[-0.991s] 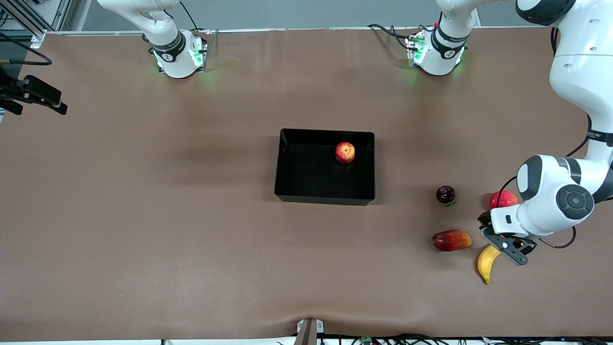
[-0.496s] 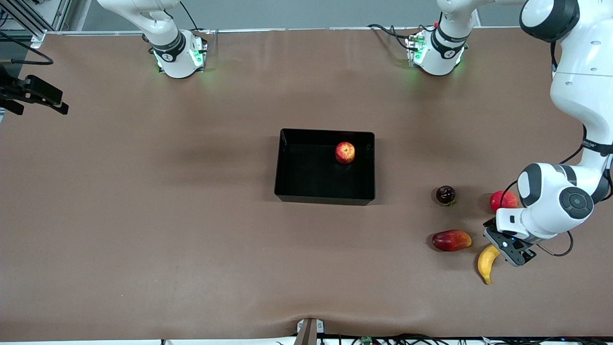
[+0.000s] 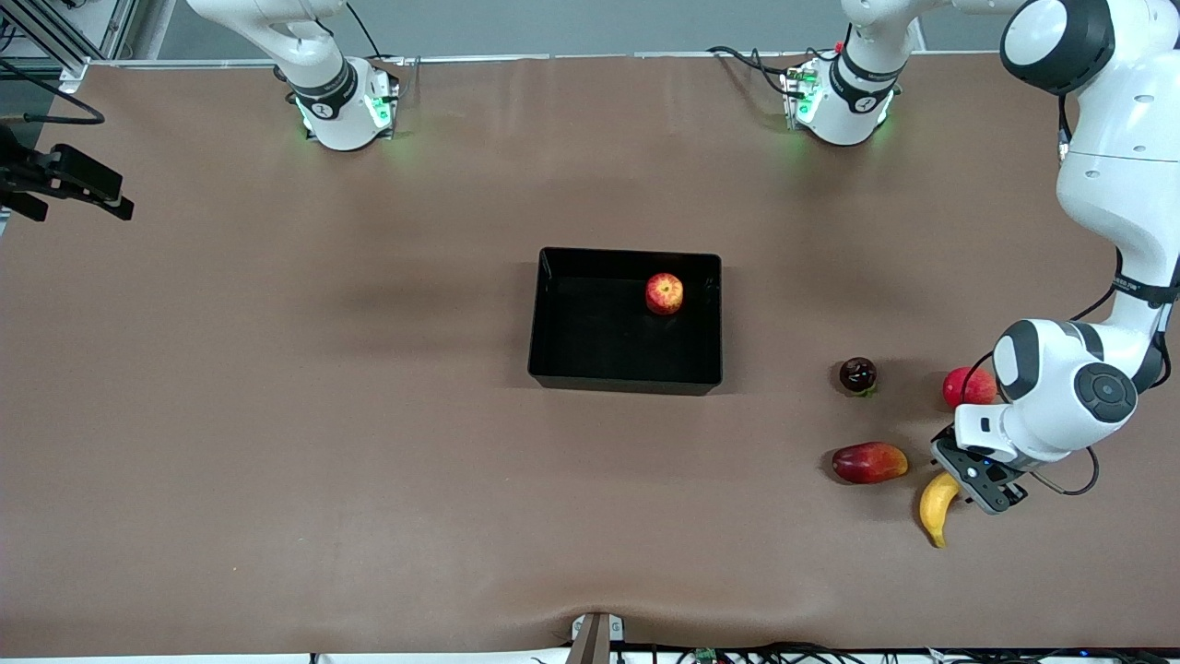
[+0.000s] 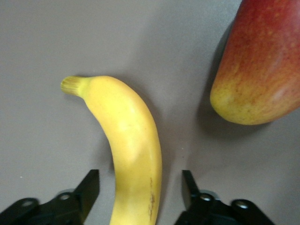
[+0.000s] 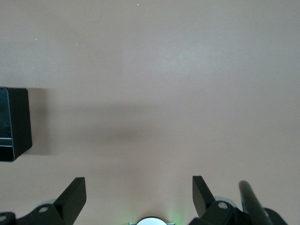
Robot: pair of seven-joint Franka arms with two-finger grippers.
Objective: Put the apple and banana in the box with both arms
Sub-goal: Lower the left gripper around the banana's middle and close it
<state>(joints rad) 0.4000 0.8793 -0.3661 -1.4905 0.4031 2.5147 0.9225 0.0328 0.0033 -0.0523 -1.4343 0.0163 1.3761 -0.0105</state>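
The apple (image 3: 664,293), red with yellow streaks, lies inside the black box (image 3: 627,380) at mid-table. The yellow banana (image 3: 935,509) lies on the table near the front camera at the left arm's end. My left gripper (image 3: 966,485) is down over its thicker end. In the left wrist view the banana (image 4: 131,145) runs between the left gripper (image 4: 140,180) fingers, which stand open with a gap on each side. My right gripper (image 5: 139,185) hangs open and holds nothing, above bare table near its base, with a corner of the box (image 5: 14,124) in sight.
An elongated dark-red fruit with an orange tip (image 3: 868,462) lies beside the banana, toward the box. A pinkish-red round fruit (image 3: 966,385) and a dark round fruit (image 3: 857,374) sit farther from the front camera. A black gripper is at the right arm's end.
The left arm has sunk lower and drawn its gripper down around the banana's end. The fruits, the box and the right arm have not moved.
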